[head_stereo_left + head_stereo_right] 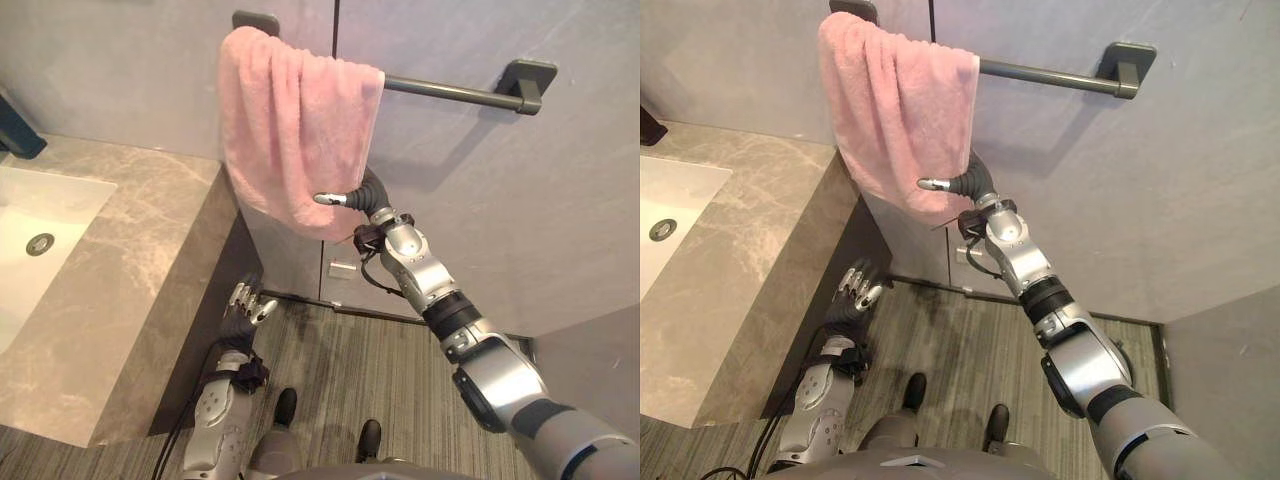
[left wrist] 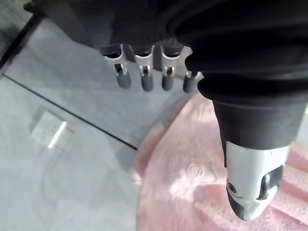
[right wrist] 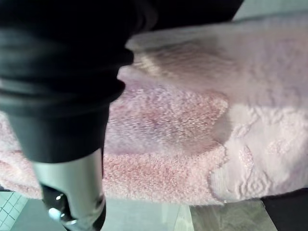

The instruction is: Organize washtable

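- I see 1 fluffy pink terry towel (image 1: 295,130), folded over 1 dark grey metal wall bar (image 1: 440,92). It hangs in soft ridges, with an embossed pattern near its hem.
- My right hand (image 1: 368,192) is raised against the towel's lower edge; the towel hangs just above it and touches it. I cannot tell whether this hand grips the cloth.
- My left hand (image 1: 248,308) hangs low and well below the towel, its fingers relaxed and holding nothing.
- Beside the left hand is 1 grey marbled stone counter (image 1: 130,250) with 1 white sink basin (image 1: 30,250).
- 1 small white wall outlet (image 1: 343,270) sits below the right hand.
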`<state>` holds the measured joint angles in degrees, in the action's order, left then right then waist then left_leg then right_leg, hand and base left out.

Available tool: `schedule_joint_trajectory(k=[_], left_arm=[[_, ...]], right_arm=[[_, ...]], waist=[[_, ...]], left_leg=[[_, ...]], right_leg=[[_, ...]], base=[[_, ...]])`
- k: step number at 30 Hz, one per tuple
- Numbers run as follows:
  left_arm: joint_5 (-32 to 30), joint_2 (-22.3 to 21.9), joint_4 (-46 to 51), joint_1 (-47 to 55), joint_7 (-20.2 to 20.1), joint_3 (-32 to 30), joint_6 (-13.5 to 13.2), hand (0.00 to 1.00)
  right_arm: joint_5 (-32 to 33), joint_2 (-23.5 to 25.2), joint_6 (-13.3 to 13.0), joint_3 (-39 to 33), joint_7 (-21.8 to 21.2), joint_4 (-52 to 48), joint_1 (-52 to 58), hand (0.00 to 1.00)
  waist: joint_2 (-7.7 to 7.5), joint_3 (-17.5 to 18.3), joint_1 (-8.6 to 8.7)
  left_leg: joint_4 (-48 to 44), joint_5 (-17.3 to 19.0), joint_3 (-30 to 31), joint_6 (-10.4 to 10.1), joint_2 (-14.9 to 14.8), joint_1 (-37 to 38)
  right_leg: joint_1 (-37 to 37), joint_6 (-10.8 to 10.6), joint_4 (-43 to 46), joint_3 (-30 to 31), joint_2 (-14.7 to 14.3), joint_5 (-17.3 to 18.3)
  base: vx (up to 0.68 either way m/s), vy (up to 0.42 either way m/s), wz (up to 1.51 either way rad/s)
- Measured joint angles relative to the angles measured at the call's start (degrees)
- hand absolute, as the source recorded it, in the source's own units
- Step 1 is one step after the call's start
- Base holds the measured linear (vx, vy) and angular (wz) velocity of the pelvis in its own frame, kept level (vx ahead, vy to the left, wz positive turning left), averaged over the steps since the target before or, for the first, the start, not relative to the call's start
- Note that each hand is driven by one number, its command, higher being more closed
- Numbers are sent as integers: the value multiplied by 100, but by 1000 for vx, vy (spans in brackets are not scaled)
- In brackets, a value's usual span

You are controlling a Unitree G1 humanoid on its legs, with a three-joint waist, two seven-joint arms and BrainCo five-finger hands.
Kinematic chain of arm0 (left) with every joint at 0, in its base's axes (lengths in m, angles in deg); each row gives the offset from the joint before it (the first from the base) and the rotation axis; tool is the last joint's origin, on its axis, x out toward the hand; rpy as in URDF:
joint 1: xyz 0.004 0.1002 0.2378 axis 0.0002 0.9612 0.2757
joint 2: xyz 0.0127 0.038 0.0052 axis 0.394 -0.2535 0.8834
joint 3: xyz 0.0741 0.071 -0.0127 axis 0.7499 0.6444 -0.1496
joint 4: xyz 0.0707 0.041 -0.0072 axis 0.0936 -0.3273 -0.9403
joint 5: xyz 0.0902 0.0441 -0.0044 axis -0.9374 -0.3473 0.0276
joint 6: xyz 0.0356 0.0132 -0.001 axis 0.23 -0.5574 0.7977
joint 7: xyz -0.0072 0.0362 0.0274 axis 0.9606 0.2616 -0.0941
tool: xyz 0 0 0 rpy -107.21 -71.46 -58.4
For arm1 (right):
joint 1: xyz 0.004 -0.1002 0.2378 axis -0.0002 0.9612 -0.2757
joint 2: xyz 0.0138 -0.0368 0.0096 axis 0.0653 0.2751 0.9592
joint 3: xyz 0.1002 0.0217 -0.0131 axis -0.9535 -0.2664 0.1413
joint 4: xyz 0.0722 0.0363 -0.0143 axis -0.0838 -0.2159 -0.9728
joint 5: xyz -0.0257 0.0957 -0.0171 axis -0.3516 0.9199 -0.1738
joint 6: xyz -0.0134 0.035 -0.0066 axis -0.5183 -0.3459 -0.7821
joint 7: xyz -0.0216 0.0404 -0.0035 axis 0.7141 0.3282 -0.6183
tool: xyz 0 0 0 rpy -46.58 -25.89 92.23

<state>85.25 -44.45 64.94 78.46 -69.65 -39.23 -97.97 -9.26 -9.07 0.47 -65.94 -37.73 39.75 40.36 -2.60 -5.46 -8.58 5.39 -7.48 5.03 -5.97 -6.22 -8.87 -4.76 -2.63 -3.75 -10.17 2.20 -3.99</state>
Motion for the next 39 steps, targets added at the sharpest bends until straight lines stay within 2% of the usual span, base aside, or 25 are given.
schedule_joint_trajectory(k=[4, 9, 14, 18, 20, 28, 38, 39], left_arm=[[0, 3, 420, -25, 62, -171, -29, 0], [-70, 60, 653, -435, 329, -461, -210, 0], [-781, 512, 651, -1386, 765, -690, -248, 0], [-1037, 653, 497, -1963, 1032, -897, -262, 0], [-1108, 777, 274, -2165, 1152, -1048, -259, 0], [-1307, 833, 63, -2593, 1572, -1341, -210, 0], [-1431, 892, -426, -2732, 1743, -1524, -71, 0], [-1539, 892, -589, -2803, 1759, -1503, 22, 0]], right_arm=[[-10, 5, -3, -54, 71, 228, -4, 100], [-23, -13, 3, -133, 114, 304, 14, 100], [-28, -8, 13, -356, 221, 305, 87, 100], [-27, -5, 22, -633, 276, 286, 167, 100], [-27, -7, 28, -730, 291, 251, 227, 100], [-28, -24, 28, -947, 357, -46, 338, 100], [-80, 6, -14, -953, 364, -500, 709, 100], [-80, 16, -14, -950, 363, -522, 726, 100]], waist=[[-32, 11, -3], [-31, 11, 14], [-29, 9, 41], [-26, 7, 76], [-26, 1, 181], [0, -162, 233], [0, -162, 296], [0, -162, 331]], left_leg=[[0, -3, -10, 2, -2, -25], [-2, -16, -59, 0, -5, -37], [-2, -25, -203, 3, -4, -36], [-2, -27, -326, 5, -6, -27], [-1, -26, -397, 6, -6, -5], [12, -19, -629, 14, -12, -4], [1, 2, -789, 42, -1, 26], [2, 4, -815, 44, -3, 41]], right_leg=[[9, 7, -92, 2, -6, -46], [-1, 7, -138, 25, -8, -108], [-63, 3, -138, 168, 1, -151], [-121, 0, -138, 293, 5, -190], [-129, -4, -138, 340, 12, -200], [-255, -5, -138, 562, 11, -266], [-303, -23, -138, 716, 25, -303], [-305, -24, -139, 747, 26, -314]], base=[[-1, 0, -1], [2, 1, -3], [-3, 9, -11], [-8, 10, -17], [-9, 10, -17], [-23, 10, -15], [7, 8, -7], [-10, 3, -8]])
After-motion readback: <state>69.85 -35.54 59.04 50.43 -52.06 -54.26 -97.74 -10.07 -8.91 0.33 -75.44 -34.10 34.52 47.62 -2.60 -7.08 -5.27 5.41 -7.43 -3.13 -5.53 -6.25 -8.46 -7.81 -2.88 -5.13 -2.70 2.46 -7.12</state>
